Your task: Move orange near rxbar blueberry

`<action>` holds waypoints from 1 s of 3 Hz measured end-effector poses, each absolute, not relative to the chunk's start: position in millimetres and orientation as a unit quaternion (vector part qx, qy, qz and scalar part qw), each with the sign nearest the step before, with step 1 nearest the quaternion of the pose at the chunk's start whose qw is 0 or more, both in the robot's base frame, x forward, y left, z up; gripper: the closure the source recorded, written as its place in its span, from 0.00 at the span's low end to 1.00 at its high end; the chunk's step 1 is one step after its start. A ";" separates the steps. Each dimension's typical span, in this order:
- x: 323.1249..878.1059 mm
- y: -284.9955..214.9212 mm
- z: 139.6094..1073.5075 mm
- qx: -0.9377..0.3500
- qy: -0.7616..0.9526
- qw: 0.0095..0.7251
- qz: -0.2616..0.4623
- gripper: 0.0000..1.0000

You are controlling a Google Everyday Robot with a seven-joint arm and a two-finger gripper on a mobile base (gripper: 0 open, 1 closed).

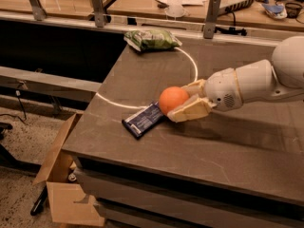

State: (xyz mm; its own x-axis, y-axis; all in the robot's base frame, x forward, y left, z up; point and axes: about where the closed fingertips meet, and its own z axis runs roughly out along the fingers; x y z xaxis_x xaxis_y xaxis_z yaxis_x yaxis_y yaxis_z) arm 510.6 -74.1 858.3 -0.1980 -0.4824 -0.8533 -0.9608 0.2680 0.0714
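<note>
The orange [172, 99] is a smooth round fruit between the cream fingers of my gripper [183, 101], which reaches in from the right on a white arm. The gripper is opening around the orange, low over the dark table [228, 141], just at the right end of the rxbar blueberry [143, 119]. The rxbar blueberry is a flat dark blue wrapper with pale lettering, lying at an angle near the table's left front edge. The orange overlaps the wrapper's right tip in this view.
A puffy green snack bag [152, 39] lies at the table's far left corner. A white curved line [190, 61] runs across the tabletop. An open cardboard box [66, 184] stands on the floor at the left. Metal posts [211, 15] line the back edge.
</note>
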 end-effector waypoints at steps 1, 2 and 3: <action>505.7 -65.5 849.5 -0.512 0.704 0.365 0.329 0.51; 503.5 -65.6 842.6 -0.507 0.709 0.366 0.325 0.29; 504.7 -68.7 835.8 -0.502 0.715 0.371 0.316 0.00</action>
